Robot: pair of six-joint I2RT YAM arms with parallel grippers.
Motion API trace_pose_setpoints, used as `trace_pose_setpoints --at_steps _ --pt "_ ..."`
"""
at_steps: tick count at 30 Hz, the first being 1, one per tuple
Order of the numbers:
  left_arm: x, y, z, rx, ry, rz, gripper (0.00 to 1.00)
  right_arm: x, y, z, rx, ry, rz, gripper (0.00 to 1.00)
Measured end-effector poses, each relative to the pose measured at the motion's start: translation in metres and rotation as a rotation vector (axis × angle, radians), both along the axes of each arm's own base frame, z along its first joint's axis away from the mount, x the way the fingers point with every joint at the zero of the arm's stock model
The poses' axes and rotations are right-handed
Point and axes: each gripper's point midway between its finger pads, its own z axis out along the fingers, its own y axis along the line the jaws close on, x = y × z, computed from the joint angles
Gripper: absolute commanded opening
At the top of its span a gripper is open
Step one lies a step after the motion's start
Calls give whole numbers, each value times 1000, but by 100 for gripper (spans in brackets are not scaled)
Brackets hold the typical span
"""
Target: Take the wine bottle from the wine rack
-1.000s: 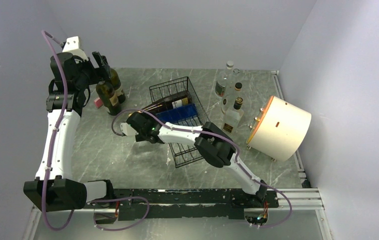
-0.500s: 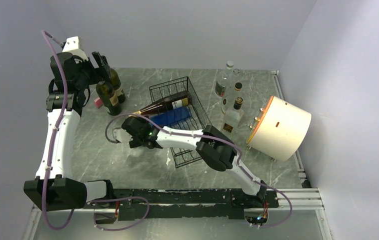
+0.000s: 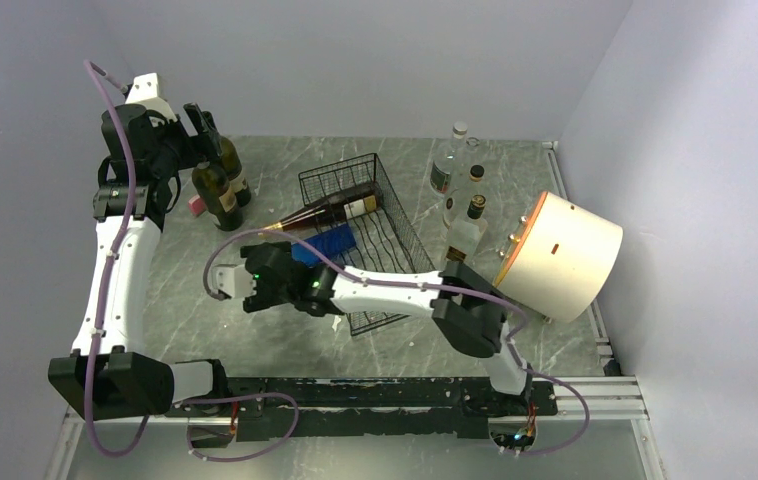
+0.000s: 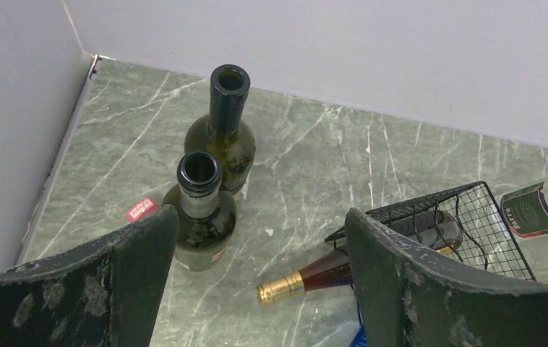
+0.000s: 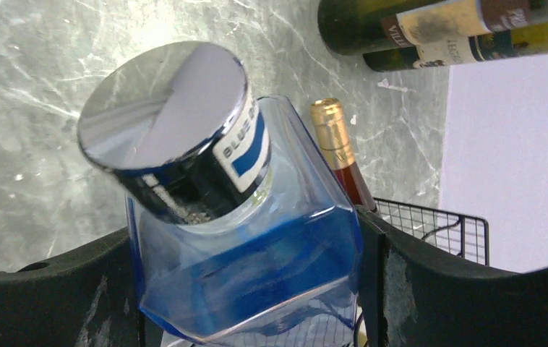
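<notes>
The black wire wine rack point(image 3: 387, 222) stands mid-table. A dark wine bottle with a gold foil top point(image 3: 327, 211) lies across it, neck poking out over the left rim; it also shows in the left wrist view point(image 4: 307, 280) and the right wrist view point(image 5: 340, 155). My right gripper point(image 3: 290, 270) is shut on a blue square bottle with a silver cap point(image 5: 242, 238), held over the rack's left side point(image 3: 323, 243). My left gripper point(image 4: 260, 220) is open and empty, high above two upright dark green bottles point(image 4: 200, 217).
Two open green bottles point(image 3: 217, 195) and a small pink tag point(image 3: 196, 204) sit at the back left. Clear bottles point(image 3: 465, 200) stand right of the rack. A white drum with an orange rim point(image 3: 560, 255) lies at the right. Walls close the back and sides.
My right gripper has moved left and toward the near edge, drawing the blue bottle out of the rack. The gold-topped wine bottle and the left arm have stayed put.
</notes>
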Motion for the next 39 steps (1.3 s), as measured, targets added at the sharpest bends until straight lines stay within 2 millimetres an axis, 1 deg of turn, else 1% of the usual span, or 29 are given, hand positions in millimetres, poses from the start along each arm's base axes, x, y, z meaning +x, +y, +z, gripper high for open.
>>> trace_pose_setpoints --at_steps 4,7,9,11,14,15,17,21,24,27,36,39 --pt "0 0 0 0 1 1 88 -11 -12 20 87 55 -2 34" --pt "0 1 0 0 1 2 88 -21 -17 26 142 99 -7 32" --pt "0 1 0 0 1 2 88 -24 -17 35 197 119 -9 31" --pt "0 1 -1 0 2 3 88 -26 -16 52 271 132 -13 29" --pt "0 2 -1 0 2 4 88 -32 -16 71 354 159 -11 28" --pt "0 2 -1 0 2 4 88 -35 -16 76 378 167 -4 26" --pt "0 2 -1 0 2 4 88 -37 -13 87 426 178 2 23" --pt "0 2 -1 0 2 4 88 -41 -6 106 508 182 4 22" --pt "1 2 -1 -1 2 4 88 -46 -8 110 556 219 -7 20" --pt "1 2 -1 -1 2 4 88 -46 -15 113 598 239 -37 19" --pt "1 1 -1 -2 3 1 88 -30 -42 118 737 310 -189 18" --pt "1 -1 -2 -5 2 -11 89 -25 -48 120 771 345 -241 17"
